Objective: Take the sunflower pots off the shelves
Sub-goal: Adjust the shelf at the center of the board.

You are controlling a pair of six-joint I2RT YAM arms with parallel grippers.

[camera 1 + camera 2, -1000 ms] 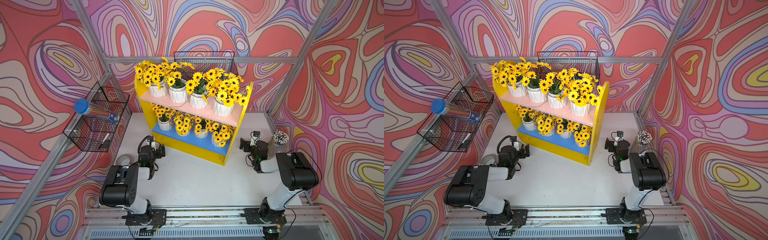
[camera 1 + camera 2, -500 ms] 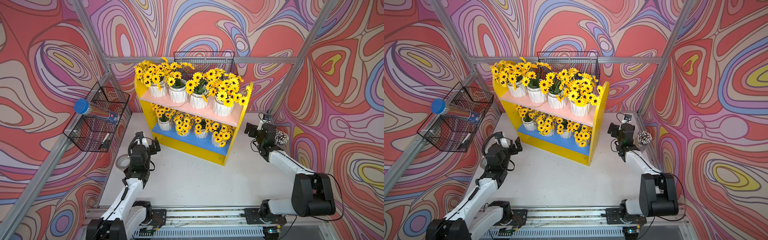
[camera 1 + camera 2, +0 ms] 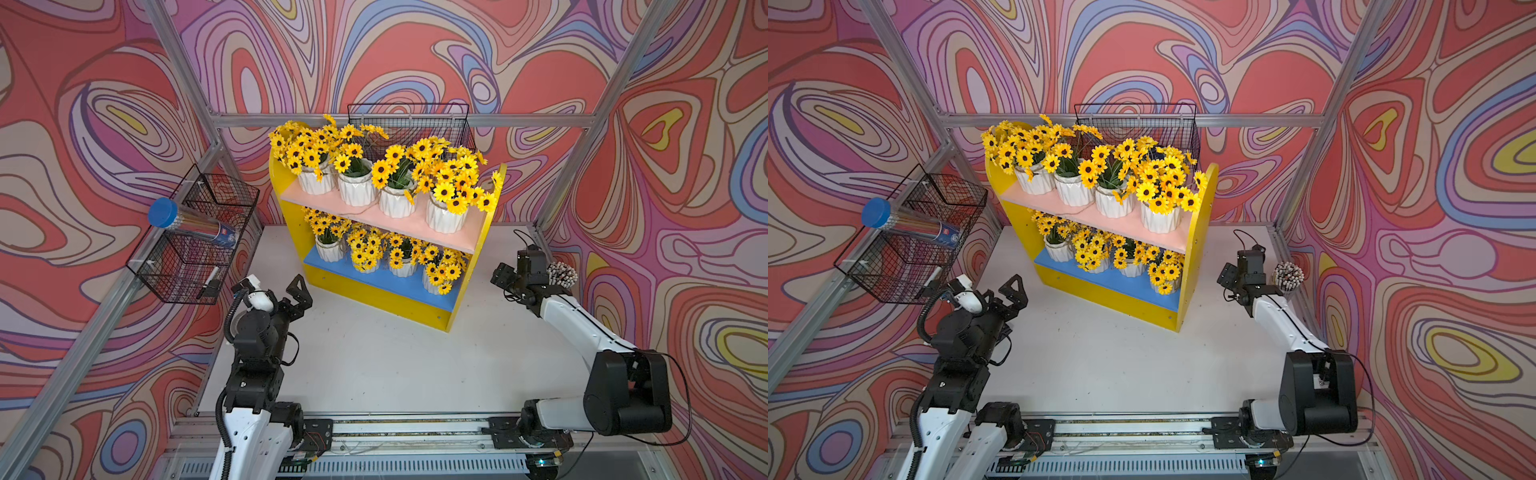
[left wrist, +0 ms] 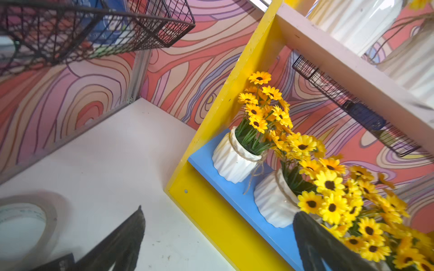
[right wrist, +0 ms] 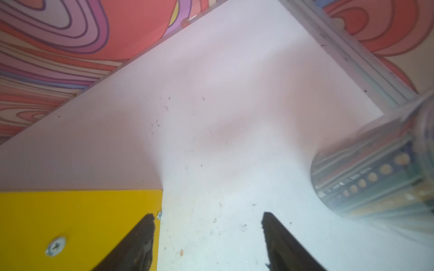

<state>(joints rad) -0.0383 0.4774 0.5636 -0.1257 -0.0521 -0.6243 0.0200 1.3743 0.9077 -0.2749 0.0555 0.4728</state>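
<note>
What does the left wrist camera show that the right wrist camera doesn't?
Only the left wrist view shows sunflower pots on the blue lower board, a wire basket and a tape roll. Only the right wrist view shows the clear cup of pencils and a screw in a yellow panel. Both show yellow parts of the shelves, the white table and the patterned wall.

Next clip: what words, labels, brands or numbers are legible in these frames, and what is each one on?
No text can be read anywhere.
Blue-capped tube: a printed badge near its base, too small to read.
Tape roll: faint greenish print, blurred.
Cup of pencils: markings on the pencils, blurred.
</note>
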